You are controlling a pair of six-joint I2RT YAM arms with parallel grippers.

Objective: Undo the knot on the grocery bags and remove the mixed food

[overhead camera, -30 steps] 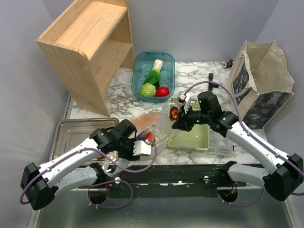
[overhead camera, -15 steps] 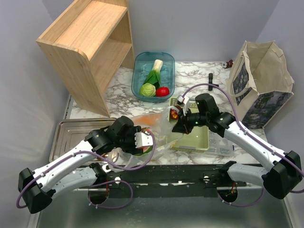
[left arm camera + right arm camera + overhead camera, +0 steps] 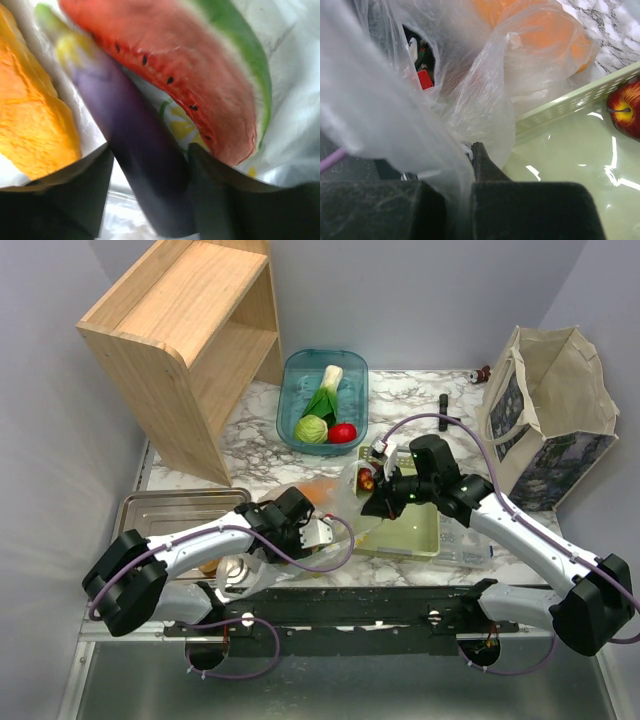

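The grocery bag (image 3: 338, 502) is a thin, crinkled, milky film lying mid-frame in the overhead view, against the left edge of the green basket (image 3: 415, 532), with orange glowing through its skin. In the left wrist view, a watermelon wedge (image 3: 200, 85), a purple eggplant (image 3: 125, 110) and an orange-brown piece of bread sit packed together inside it. The left gripper (image 3: 150, 155) has its fingers spread on either side of the eggplant. The right gripper (image 3: 462, 175) is clamped on a fold of the bag's plastic, beside the basket where a dark red apple (image 3: 626, 114) lies. Compared with a second ago, the left arm's elbow has swung inward and its gripper has moved lower into the bag. The right arm has barely shifted.
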